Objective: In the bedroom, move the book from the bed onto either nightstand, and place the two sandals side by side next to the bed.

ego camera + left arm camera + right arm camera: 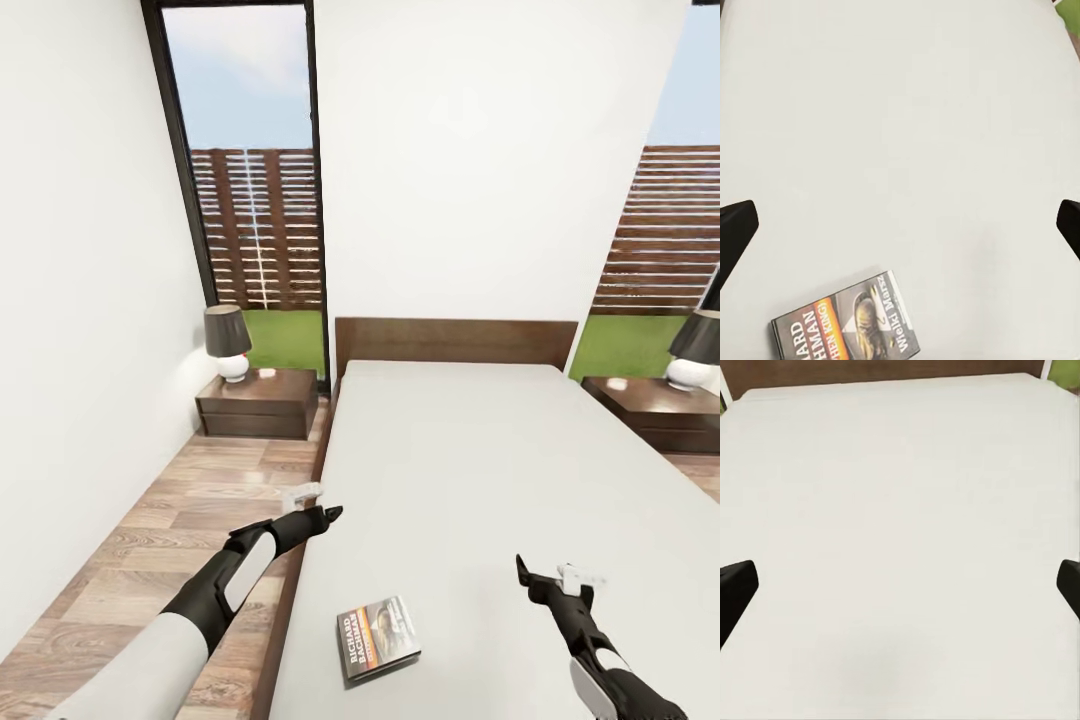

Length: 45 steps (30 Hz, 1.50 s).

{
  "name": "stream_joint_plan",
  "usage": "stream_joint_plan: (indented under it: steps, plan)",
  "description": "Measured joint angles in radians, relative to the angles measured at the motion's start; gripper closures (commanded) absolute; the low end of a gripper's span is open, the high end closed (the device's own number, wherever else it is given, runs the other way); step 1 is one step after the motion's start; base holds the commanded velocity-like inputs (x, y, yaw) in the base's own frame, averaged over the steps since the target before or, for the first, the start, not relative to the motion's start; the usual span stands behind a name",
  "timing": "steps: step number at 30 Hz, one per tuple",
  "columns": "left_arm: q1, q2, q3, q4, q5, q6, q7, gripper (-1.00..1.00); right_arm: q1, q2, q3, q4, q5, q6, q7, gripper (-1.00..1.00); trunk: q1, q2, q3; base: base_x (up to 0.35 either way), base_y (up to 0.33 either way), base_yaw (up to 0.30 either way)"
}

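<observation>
A: Nearest to you, the book (378,636) is lying flat on the bed (480,470), close to the foot end and toward its left edge. Your left wrist camera is cutting off its lower edge, so you are reading only part of the cover lettering.

B: And the grippers?

A: The left gripper (332,514) is hovering above the mattress's left edge, the right gripper (522,570) over the mattress to the book's right. Both are showing fingers spread wide, touching nothing; only the dark fingertips (735,232) are peeking in at each wrist frame's sides.

B: Farther off?

A: You are seeing one nightstand (258,402) left of the headboard, carrying a lamp (228,343). The other nightstand (662,410) is running off the right border.
</observation>
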Motion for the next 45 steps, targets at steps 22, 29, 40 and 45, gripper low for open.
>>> stream_joint_plan:
  steps: [22, 29, 40, 45]
  plan:
    - [0.000, -0.019, -0.005, 0.002, 0.000, 0.000, 0.000, -1.00, -0.331, -0.002, -0.004, -0.057, 0.002, 0.253, -0.016, -1.00, 0.084, -0.154, -0.069, 0.000, 0.000, 0.000]
    - [0.000, -0.019, -0.005, 0.001, -0.001, 0.000, 0.000, -1.00, -0.329, -0.020, -0.001, -0.053, 0.001, 0.232, -0.009, -1.00, 0.111, -0.203, -0.091, 0.000, 0.000, 0.000]
    - [0.000, -0.019, -0.005, 0.001, -0.001, 0.000, 0.000, -1.00, -0.313, -0.086, 0.000, -0.052, -0.006, -0.022, 0.080, -1.00, 0.119, -0.217, -0.097, 0.000, 0.000, 0.000]
    - [0.000, -0.019, -0.004, 0.000, -0.001, 0.000, 0.000, -1.00, -0.289, -0.150, -0.001, 0.099, -0.177, -0.084, 0.255, -1.00, 0.119, -0.217, -0.097, 0.000, 0.000, 0.000]
